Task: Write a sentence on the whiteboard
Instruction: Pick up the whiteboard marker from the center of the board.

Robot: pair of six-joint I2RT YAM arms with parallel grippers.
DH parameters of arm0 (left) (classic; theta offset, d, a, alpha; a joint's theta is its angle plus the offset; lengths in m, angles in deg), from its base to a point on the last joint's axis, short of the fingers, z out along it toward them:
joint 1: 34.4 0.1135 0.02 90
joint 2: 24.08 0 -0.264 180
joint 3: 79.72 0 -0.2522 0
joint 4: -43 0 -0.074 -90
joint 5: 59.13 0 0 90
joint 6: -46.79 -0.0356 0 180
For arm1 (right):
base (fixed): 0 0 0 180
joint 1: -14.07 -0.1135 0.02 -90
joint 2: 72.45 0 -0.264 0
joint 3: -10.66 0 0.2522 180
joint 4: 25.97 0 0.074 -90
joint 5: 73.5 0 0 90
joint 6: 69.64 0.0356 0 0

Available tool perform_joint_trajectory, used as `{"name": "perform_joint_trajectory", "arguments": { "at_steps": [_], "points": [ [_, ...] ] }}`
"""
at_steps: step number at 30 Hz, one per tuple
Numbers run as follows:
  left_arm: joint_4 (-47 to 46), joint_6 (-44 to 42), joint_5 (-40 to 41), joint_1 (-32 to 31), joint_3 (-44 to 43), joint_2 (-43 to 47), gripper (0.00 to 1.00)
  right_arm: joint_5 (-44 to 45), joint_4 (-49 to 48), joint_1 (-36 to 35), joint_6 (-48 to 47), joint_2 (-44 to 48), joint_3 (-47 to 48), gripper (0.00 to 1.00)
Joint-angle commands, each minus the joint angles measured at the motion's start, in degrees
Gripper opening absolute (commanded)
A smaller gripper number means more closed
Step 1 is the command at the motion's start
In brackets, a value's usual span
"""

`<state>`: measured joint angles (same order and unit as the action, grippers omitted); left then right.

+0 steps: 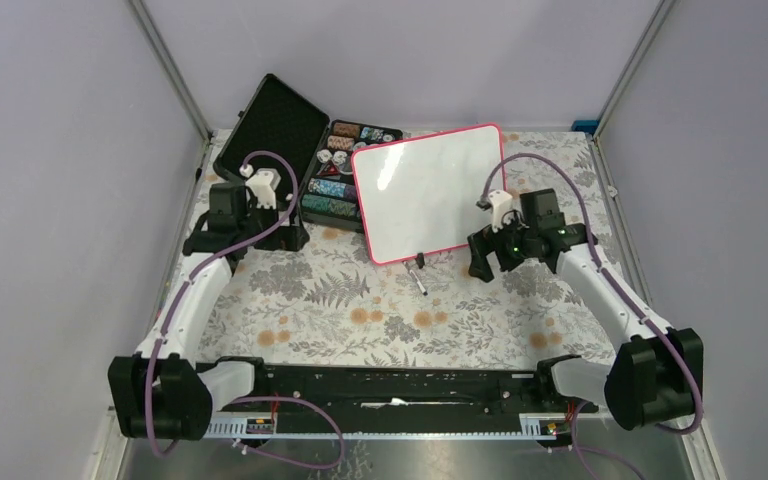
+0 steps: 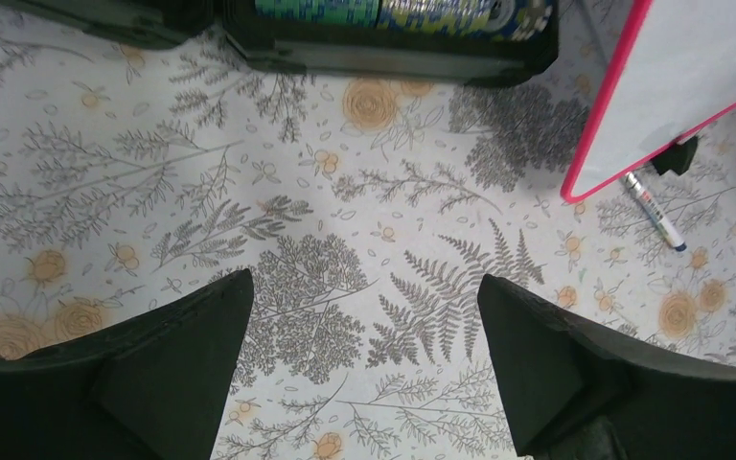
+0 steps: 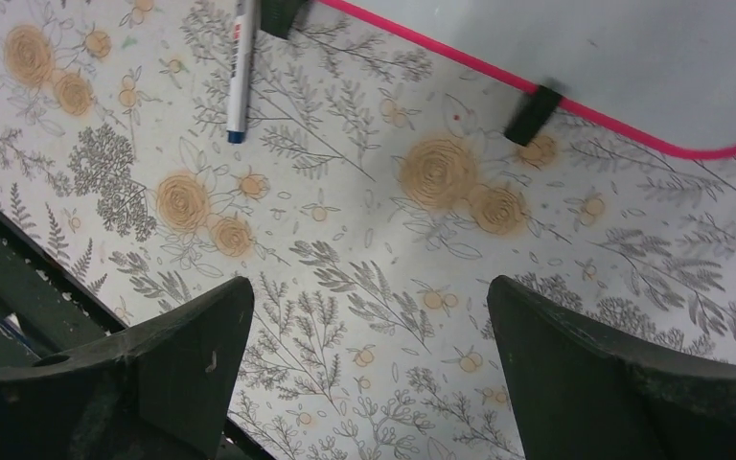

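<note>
The whiteboard (image 1: 428, 192) stands propped facing the arms, the marker (image 1: 420, 279) just near of it, seemingly for pickup; left gripper (image 2: 364, 283) and right gripper (image 3: 369, 283) gape empty.

Glossy white face on the whiteboard (image 1: 428, 190), ringed by a pink-red frame (image 1: 362, 215), and its feet (image 3: 534, 113) are black. There's the marker (image 3: 240, 67): white barrel, red lettering, blue tip. The bench (image 1: 360, 320) is pale grey-white, printed all over with grey ferns and sprigs and dotted with tan-orange roses. Case (image 1: 278, 125), black inside and out. Chips (image 1: 335, 190) come in teal, blue, brown and white stripes. Left tool (image 2: 364, 287) and right tool (image 3: 371, 287), both matte black. Arms (image 1: 188, 305) are white with black joints, cables (image 1: 700, 395) purple. Walls (image 1: 60, 150), pale lavender-grey.
</note>
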<state>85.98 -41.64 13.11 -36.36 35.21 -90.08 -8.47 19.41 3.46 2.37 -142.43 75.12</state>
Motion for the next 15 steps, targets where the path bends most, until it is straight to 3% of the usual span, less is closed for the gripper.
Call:
{"name": "perform_joint_trajectory", "arguments": {
  "at_steps": [1,7,11,15],
  "points": [
    [-3.2,1.6,-2.5,0.1,-2.5,3.5,0.99,5.3,-2.7,-8.8,1.4,-0.8,0.3,0.99],
    [-2.9,3.1,-1.8,0.2,-3.3,5.2,0.99,13.1,-10.3,-20.9,4.1,-3.5,-1.1,0.99],
    [-2.5,3.5,-1.2,0.2,-3.4,6.1,0.99,17.0,-13.1,-26.3,5.2,-6.1,-1.1,0.91],
    [-2.6,4.1,-1.4,0.2,-3.4,5.4,0.99,18.5,-13.2,-30.3,5.0,-10.8,0.1,0.75]
  ]
}}
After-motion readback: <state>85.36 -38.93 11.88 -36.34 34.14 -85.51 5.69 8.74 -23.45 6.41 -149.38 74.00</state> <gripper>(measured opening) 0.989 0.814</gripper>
